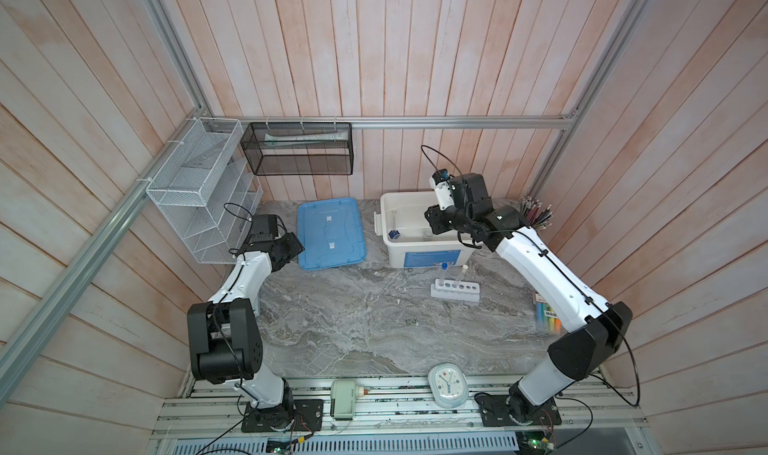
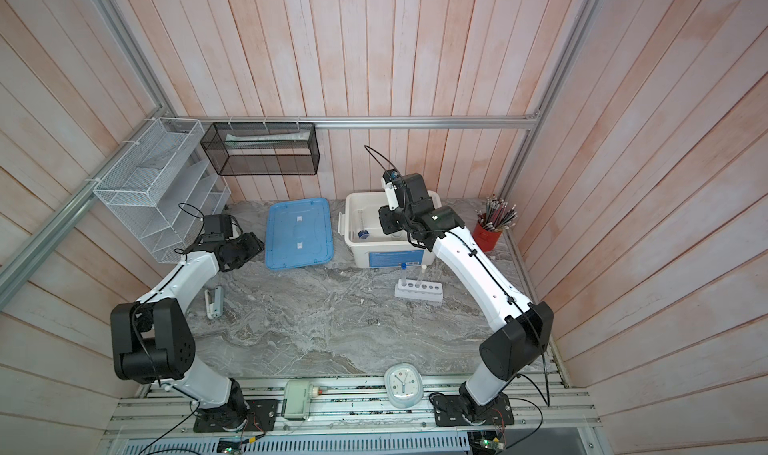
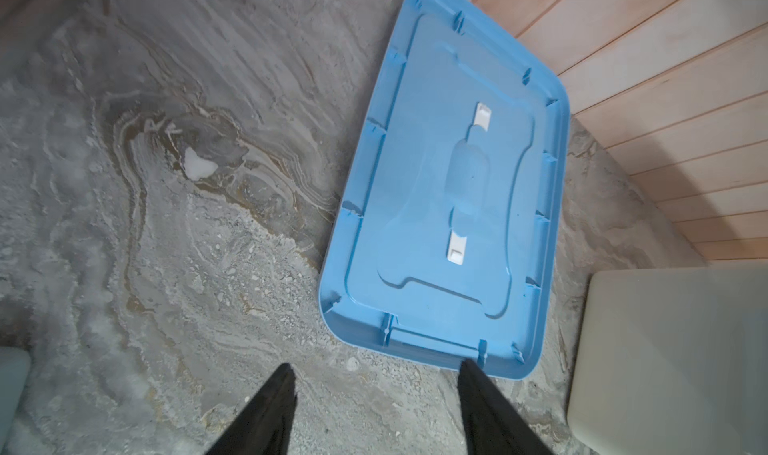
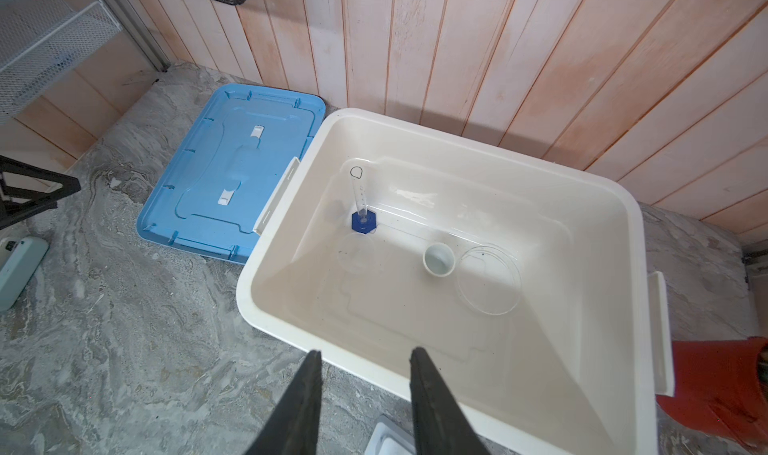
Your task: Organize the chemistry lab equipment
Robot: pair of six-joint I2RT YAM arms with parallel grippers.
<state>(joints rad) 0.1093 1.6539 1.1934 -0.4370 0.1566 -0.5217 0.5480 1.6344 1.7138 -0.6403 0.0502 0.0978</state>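
Just in front of the open white plastic bin [image 1: 424, 257], in both top views, a white six-hole plastic rack [image 1: 455, 291] stands on the grey marbled worktop [image 1: 353, 328]. It holds two slim clear tubes [image 1: 444, 275], capped blue and white. It is probably light and top-heavy, best taken by its base.

Left wrist view: the left gripper [image 3: 376, 363] is parted and empty, near the bin's blue lid [image 3: 449, 208].

Right wrist view: the right gripper [image 4: 366, 351] is parted and empty above the bin. Inside are a blue-based clear cylinder [image 4: 360, 208], a small white bowl [image 4: 438, 258] and a clear round glass vessel [image 4: 488, 280], likely fragile and slippery.
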